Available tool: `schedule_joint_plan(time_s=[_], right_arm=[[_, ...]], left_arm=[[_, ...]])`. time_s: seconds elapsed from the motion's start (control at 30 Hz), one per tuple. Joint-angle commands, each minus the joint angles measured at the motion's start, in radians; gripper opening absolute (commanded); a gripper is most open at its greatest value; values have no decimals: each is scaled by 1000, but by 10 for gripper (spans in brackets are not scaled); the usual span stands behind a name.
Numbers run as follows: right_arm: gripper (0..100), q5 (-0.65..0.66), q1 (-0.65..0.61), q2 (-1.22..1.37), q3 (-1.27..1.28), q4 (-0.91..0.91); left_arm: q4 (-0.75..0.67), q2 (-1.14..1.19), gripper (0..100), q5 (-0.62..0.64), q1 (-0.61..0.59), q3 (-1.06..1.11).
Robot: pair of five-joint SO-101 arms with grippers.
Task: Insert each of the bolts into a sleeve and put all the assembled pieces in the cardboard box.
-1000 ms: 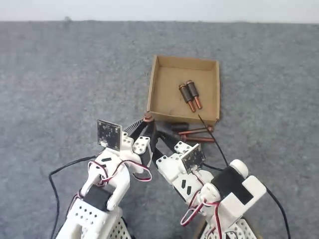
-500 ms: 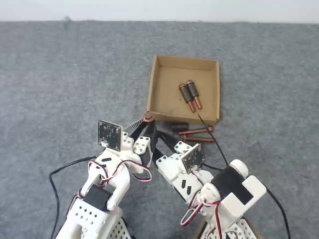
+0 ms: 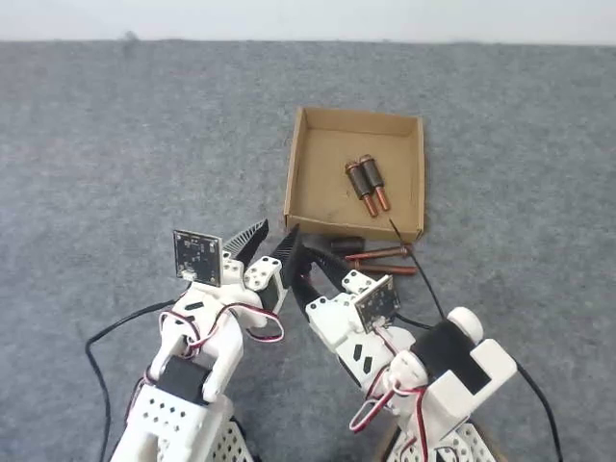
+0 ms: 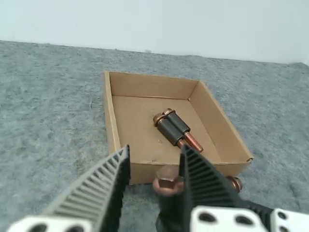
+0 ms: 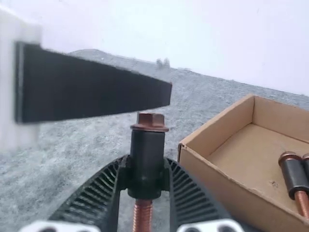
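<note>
Grey carpet (image 3: 115, 144) meets white wall (image 3: 289, 19), bearing cardboard box (image 3: 322, 183).

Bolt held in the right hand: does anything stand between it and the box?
Yes. The left hand stands open around the head of the bolt, right in the path. Past that, only the near wall of the box lies ahead, and the bolt would have to go over it.

Two assembled pieces (image 3: 365, 184) inside cardboard box (image 3: 292, 169); loose bolts (image 3: 378, 255) before it.
</note>
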Motion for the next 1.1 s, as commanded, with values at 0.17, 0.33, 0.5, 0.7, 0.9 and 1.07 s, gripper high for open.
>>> schedule_joint_plan(time_s=[0.17, 0.33, 0.5, 0.7, 0.9, 1.07], right_arm=[[6, 15, 13, -5, 17, -22], [6, 15, 13, -5, 17, -22], [6, 15, 13, -5, 17, -21], [6, 15, 15, -5, 18, -21], [6, 15, 70, -15, 21, -28], [6, 17, 79, -15, 26, -30]], left_arm=[[-11, -18, 163, -6, -6, -21], [-11, -18, 163, 35, -48, -54], [-11, -18, 160, 68, -160, -91], [-9, -11, 148, 69, -212, -85], [-9, -15, 14, 66, -299, -33], [64, -17, 11, -8, -433, -10]])
